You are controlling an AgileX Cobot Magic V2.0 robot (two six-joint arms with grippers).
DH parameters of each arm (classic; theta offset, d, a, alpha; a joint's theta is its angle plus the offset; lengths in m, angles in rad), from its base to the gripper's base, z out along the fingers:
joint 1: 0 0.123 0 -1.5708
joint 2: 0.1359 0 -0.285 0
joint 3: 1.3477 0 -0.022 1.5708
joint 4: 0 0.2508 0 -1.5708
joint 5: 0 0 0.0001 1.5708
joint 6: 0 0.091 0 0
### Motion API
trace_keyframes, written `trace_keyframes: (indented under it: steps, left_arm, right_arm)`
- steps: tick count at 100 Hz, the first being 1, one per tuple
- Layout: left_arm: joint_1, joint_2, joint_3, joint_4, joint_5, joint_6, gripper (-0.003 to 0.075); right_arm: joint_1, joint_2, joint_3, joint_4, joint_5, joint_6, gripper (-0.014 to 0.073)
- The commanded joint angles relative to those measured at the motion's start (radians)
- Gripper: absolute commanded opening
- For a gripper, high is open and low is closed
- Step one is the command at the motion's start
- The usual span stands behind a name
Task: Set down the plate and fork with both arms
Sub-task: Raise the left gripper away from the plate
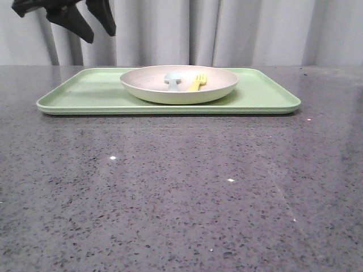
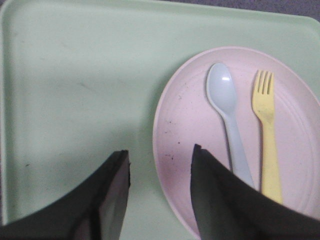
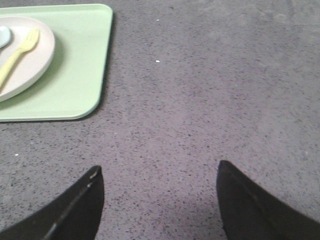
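The cream-white plate [image 1: 179,85] rests in the middle of the light-green tray [image 1: 74,96]. Inside it the yellow fork [image 1: 197,83] lies beside a pale blue spoon [image 1: 172,79]. My left gripper [image 1: 99,31] hangs high at the back left, above the tray's left part, open and empty. In the left wrist view the left gripper [image 2: 161,155] straddles the plate [image 2: 190,125] rim from above, with the fork [image 2: 266,135] and spoon [image 2: 227,115] beyond one finger. My right gripper [image 3: 157,172] is open over bare table; the plate [image 3: 30,55] and fork [image 3: 17,52] lie off to one side.
The tray [image 3: 75,75] sits at the back of a dark speckled tabletop [image 1: 181,192]. A grey curtain [image 1: 238,31] closes the scene behind the table. The tray's left end [image 2: 75,90] holds nothing.
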Motion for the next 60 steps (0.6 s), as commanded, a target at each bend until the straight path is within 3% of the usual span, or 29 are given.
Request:
trace_keyframes:
  steps: [1, 32, 60]
  left_arm:
    - [-0.005, -0.139, 0.054, 0.032, -0.083, -0.014, 0.0294]
    - [-0.003, -0.528, 0.469, 0.101, -0.193, -0.021, 0.0294]
    - [-0.003, -0.803, 0.651, 0.136, -0.182, -0.021, 0.0294]
  right_arm:
    - [0.024, 0.048, -0.081, -0.012, -0.038, -0.007, 0.0489]
    - [0.137, 0.266, -0.306, -0.012, 0.059, -0.008, 0.0489]
    - [0.239, 0.509, -0.556, -0.012, 0.135, -0.008, 0.0489]
